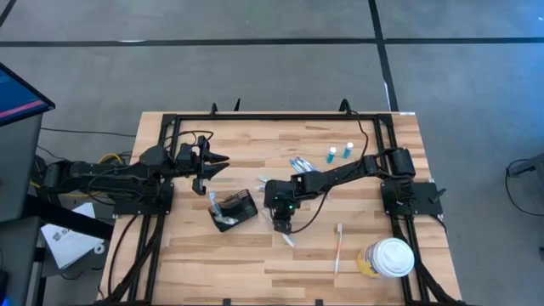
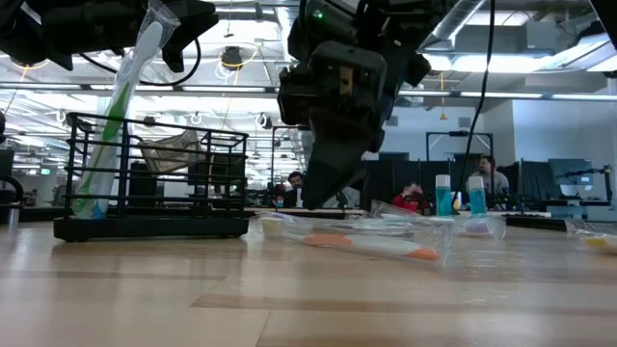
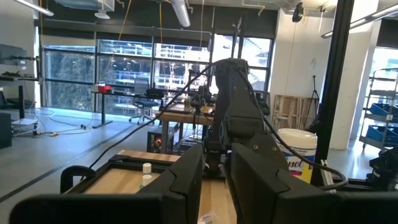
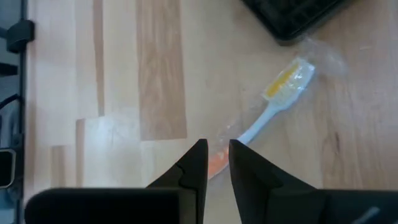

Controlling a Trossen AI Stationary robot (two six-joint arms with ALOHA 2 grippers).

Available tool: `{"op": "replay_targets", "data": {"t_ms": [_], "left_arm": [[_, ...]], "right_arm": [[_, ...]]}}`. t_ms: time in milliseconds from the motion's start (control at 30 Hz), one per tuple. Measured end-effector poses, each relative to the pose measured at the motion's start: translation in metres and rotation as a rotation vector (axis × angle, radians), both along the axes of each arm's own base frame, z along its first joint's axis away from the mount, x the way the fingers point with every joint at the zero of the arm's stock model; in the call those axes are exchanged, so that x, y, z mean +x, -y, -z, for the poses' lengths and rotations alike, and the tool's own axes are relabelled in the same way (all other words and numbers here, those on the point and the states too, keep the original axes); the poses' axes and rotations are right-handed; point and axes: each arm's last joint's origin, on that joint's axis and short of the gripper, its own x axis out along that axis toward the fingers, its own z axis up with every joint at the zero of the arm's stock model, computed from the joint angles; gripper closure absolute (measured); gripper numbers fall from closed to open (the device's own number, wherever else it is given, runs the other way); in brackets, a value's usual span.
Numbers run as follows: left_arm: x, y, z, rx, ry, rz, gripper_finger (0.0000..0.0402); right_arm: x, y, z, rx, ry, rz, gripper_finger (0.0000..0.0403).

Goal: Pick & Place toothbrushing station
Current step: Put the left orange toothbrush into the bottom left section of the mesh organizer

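The toothbrushing station, a black wire holder (image 1: 236, 206) (image 2: 154, 183), stands on the table left of centre. A wrapped green-and-white toothbrush (image 2: 123, 106) leans in its left end. Just right of it lies another wrapped toothbrush (image 4: 278, 99) (image 2: 371, 243), with an orange-and-white handle and a yellow head, flat on the wood. My right gripper (image 1: 283, 224) (image 4: 217, 158) slants down over the orange handle end, its fingers a narrow gap apart and clear of the toothbrush. My left gripper (image 1: 223, 161) (image 3: 214, 180) hangs raised beyond the holder's far left, a little open and holding nothing.
A third toothbrush (image 1: 338, 247) lies near the front right, beside a white-lidded yellowish cup (image 1: 389, 257). Two small blue bottles (image 1: 339, 153) and several wrapped items (image 1: 302, 164) sit toward the far right. The black frame rail (image 1: 280, 115) runs along the far edge.
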Motion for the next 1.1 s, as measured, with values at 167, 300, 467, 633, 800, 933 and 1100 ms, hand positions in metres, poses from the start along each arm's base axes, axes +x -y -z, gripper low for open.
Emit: {"op": "replay_targets", "data": {"t_ms": [167, 300, 467, 633, 800, 933, 1100], "left_arm": [[0.0, 0.0, 0.0, 0.0, 0.0, 0.0, 0.0321], [0.0, 0.0, 0.0, 0.0, -0.001, 0.0, 0.0321], [0.0, 0.0, 0.0, 0.0, -0.001, 0.0, 0.0321], [0.0, 0.0, 0.0, 0.0, -0.002, 0.0, 0.0321], [0.0, 0.0, 0.0, 0.0, -0.002, 0.0, 0.0321], [0.0, 0.0, 0.0, -0.001, -0.004, 0.0, 0.0321], [0.0, 0.0, 0.0, -0.001, -0.004, 0.0, 0.0321]], "right_arm": [[-0.002, -0.008, 0.0, 0.022, -0.01, -0.031, 0.0345], [-0.003, -0.015, 0.001, 0.024, -0.014, -0.047, 0.034], [-0.003, -0.016, 0.001, 0.025, -0.018, -0.047, 0.0308], [-0.003, -0.016, 0.002, 0.022, -0.019, -0.043, 0.0263], [-0.003, -0.016, 0.002, 0.022, -0.02, -0.038, 0.0228], [-0.003, -0.014, 0.002, -0.014, -0.025, 0.006, 0.0215], [-0.002, -0.013, 0.003, -0.048, -0.029, 0.053, 0.0217]]}}
